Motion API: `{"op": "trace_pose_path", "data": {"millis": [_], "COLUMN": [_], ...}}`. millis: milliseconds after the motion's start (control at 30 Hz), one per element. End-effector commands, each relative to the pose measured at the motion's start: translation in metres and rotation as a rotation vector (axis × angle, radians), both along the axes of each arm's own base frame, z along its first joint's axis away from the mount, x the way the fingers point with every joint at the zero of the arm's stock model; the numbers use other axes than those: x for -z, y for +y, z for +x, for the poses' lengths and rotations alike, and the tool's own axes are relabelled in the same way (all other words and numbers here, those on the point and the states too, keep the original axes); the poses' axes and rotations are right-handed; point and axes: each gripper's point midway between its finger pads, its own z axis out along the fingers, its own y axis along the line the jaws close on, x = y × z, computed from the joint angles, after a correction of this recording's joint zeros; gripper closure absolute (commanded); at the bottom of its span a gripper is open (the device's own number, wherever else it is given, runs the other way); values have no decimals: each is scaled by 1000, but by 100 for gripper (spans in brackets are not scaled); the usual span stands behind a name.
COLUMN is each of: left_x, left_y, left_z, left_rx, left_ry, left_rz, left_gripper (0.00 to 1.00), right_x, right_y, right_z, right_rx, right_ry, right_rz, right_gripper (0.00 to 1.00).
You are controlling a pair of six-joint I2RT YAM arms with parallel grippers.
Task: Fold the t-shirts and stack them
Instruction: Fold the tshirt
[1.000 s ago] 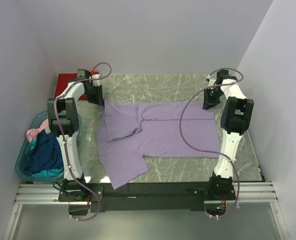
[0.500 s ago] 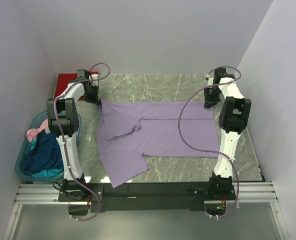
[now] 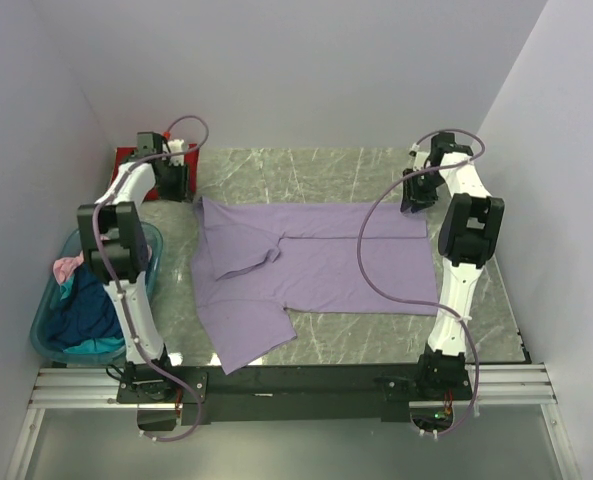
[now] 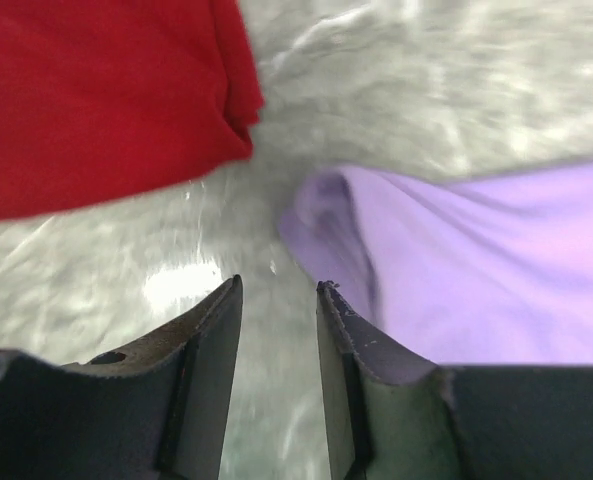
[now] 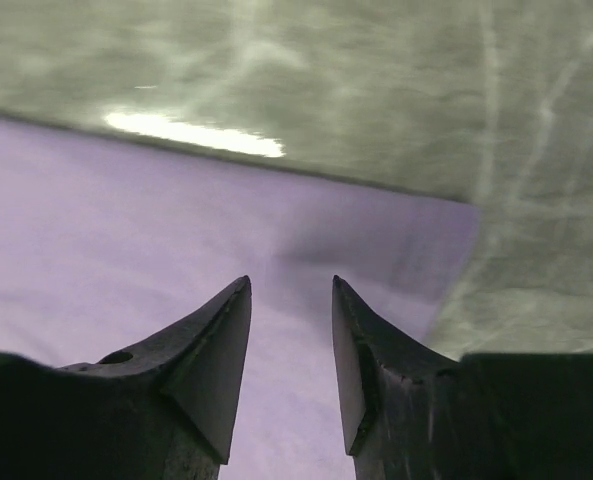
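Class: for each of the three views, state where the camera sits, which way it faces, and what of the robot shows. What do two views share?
Top external: high behind the robot, looking down on the grey marbled table; left arm and right arm whole.
Left wrist: on the wrist, facing down past the left tool at the red cloth t-shirt.
Right wrist: likewise, facing down past the right tool.
Shared: both wrist views show the light purple cloth t-shirt.

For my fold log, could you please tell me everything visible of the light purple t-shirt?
The light purple t-shirt is soft, plain cloth lying flat on the marbled table, a flap folded over near its left end, one sleeve reaching toward the near edge. The left end effector and right end effector, both open, sit at its far corners, empty.
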Motion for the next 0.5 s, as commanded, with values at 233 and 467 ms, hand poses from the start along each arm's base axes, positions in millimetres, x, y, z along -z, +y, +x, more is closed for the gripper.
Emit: {"op": "trace_pose_path", "data": {"millis": [233, 467], "left_x": [-49, -20], "left_y": [-40, -50], "left_z": [-32, -33], "left_rx": [108, 46], "left_ry": [-38, 45], "left_rz": [-196, -277], "left_gripper": [61, 57], "right_x": [-127, -131], "right_y": [139, 247], "right_z": [-14, -58], "right_rx": [-247, -433], "right_ry": [-232, -167], "right_rz": [238, 349], "right_gripper": [57, 60]}}
